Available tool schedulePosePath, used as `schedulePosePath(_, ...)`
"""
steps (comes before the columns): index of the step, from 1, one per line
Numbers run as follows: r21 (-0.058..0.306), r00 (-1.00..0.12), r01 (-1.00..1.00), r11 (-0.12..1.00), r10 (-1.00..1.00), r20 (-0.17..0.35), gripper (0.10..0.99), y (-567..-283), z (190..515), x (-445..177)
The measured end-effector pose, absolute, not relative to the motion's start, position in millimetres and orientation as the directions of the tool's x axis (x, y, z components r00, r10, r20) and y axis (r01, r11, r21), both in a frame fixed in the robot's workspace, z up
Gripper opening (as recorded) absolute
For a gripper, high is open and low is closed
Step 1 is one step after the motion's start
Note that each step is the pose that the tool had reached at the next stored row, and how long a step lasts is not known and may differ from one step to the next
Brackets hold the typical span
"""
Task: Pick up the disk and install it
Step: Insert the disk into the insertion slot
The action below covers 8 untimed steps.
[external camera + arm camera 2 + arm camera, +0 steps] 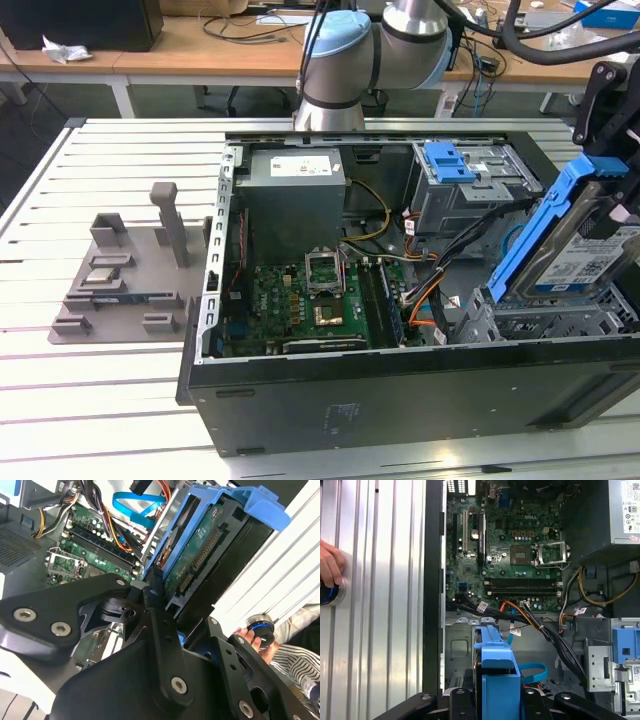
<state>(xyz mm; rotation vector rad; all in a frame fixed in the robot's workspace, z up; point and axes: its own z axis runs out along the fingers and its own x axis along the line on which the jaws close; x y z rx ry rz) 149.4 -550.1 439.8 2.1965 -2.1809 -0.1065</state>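
Scene: UR arm works over an open PC case (400, 400) lying side-up on a slatted alu table (100, 420).
Disk: the disk (590, 255), a silver hard drive, hangs in the air, steeply tilted, at the exterior view's right. It is just above the grey drive cage (540, 318) in the case's near corner and is not seated.
Grip: gripper (495, 700) is closed across the disk's blue carrier (496, 662). Its fingers (159, 625) press in from either flat face, w/ nothing else in hand.
Why side-held: the grip leaves the drive's connector edge and much of the green circuit-board underside free, as the second wrist view shows.
Why tilted: prob. to line the carrier up w/ the cage. That is a judgement, not a thing seen.
Around it: motherboard (520, 540) w/ bare CPU socket (525, 555) and loose cables. Power supply (292, 195) sits at the far wall. The blue-handled drive bay (450, 160) is well apart from the disk.
Bystander: a person's hand (327, 565) rests on a blue-lit button (329, 592) on the table beside the case, prob. a safety or enable control.
Writing: white-and-blue label on the disk's face, a sticker on the PSU, silk-screen on the board. The print is not quoted here.
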Motion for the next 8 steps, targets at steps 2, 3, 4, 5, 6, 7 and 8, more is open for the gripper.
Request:
schedulePosePath(2,0.080,0.007,-0.997,-0.008,-1.000,-0.018,0.365,-549.1,439.0,149.5)
schedulePosePath(3,0.080,0.007,-0.997,-0.008,-1.000,-0.018,0.365,-548.9,438.8,149.5)
schedulePosePath(4,0.080,0.007,-0.997,-0.008,-1.000,-0.018,0.365,-548.9,438.6,149.5)
schedulePosePath(5,0.080,0.007,-0.997,-0.008,-1.000,-0.018,0.365,-548.8,438.6,149.6)
schedulePosePath(6,0.080,0.007,-0.997,-0.008,-1.000,-0.018,0.365,-548.8,438.5,149.6)
schedulePosePath(7,0.080,0.007,-0.997,-0.008,-1.000,-0.018,0.365,-548.8,438.5,149.5)
schedulePosePath(8,0.080,0.007,-0.997,-0.008,-1.000,-0.018,0.365,-548.8,438.4,149.5)
